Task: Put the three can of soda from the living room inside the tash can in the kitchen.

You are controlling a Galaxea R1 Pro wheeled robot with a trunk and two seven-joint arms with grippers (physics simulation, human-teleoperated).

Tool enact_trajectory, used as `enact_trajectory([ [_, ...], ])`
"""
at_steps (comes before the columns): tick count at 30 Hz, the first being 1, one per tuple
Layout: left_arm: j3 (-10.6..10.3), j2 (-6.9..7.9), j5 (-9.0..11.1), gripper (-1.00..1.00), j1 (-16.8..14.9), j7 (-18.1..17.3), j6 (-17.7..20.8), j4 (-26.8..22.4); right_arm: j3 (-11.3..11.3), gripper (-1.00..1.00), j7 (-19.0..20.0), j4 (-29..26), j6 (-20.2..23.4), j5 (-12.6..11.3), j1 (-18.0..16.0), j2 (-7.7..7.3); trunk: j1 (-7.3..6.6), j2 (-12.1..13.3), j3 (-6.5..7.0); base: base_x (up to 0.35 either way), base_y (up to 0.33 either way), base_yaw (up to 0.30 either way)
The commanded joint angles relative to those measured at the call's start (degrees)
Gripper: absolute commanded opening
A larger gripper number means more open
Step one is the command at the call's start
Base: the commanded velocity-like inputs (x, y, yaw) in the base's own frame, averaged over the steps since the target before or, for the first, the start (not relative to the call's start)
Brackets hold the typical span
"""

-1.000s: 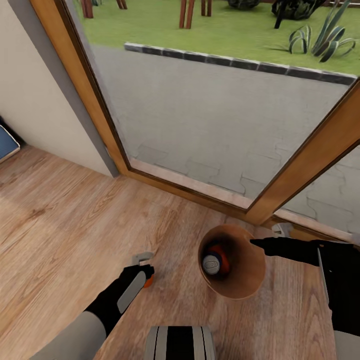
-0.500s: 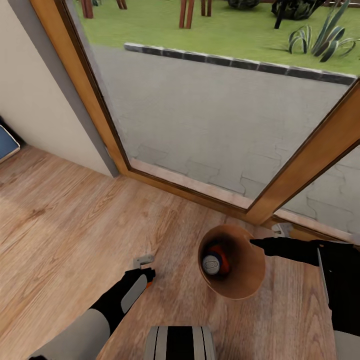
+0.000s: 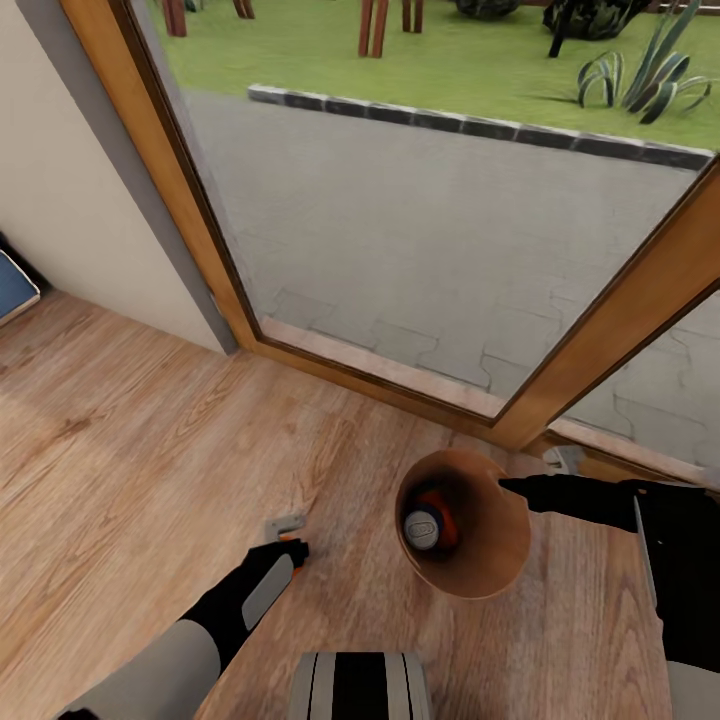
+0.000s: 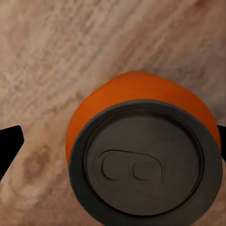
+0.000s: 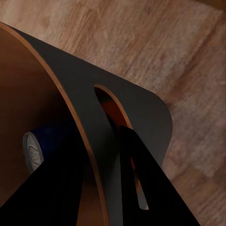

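Observation:
The copper-brown tash can hangs tilted just above the wood floor, and my right gripper is shut on its rim. One black finger sits outside the wall beside a handle slot and the other is inside. In the bin lie a blue can of soda with a grey top and an orange can. A second orange can stands upright on the floor. My left gripper hangs over it, open, a fingertip on either side.
A wood-framed glass door runs across just beyond the bin, with paving and lawn outside. A cream wall is at the left, with a flat blue panel at its foot. Light plank floor spreads to the left.
My left gripper has drawn back a little toward me over the orange can. The bin, its cans and the right arm have not moved.

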Motion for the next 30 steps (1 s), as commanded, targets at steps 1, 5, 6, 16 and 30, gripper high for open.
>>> enact_trajectory([
  [1,0.00,0.00,0.00,1.00,0.00,-0.54,-0.09,0.07,0.02,-1.00,0.12,-0.02,0.95,-1.17,-0.01,0.01,0.00,0.00,0.00,0.000,0.000,0.000],
  [5,0.03,-0.08,-0.05,1.00,-0.11,-2.54,-0.27,0.91,0.02,-1.00,0.12,-0.02,0.95,-1.17,-0.01,0.01,0.00,0.00,0.00,0.000,0.000,0.000],
  [6,0.02,-0.18,-0.06,1.00,-0.13,-2.75,-0.37,1.13,0.02,-1.00,0.12,-0.02,0.95,-1.17,-0.01,0.01,0.00,0.00,0.00,0.000,0.000,0.000],
  [16,0.00,-0.48,0.09,-1.00,-0.18,-3.21,-2.38,1.86,0.02,-1.00,0.12,-0.02,0.95,-1.17,-0.01,0.01,0.00,0.00,0.00,0.000,0.000,0.000],
  [30,-0.09,-2.95,0.06,-1.00,-3.06,-5.20,-5.18,9.16,0.02,-1.00,0.16,-0.02,0.95,-1.17,-0.01,-0.04,0.00,0.00,0.00,0.000,0.000,0.000],
])
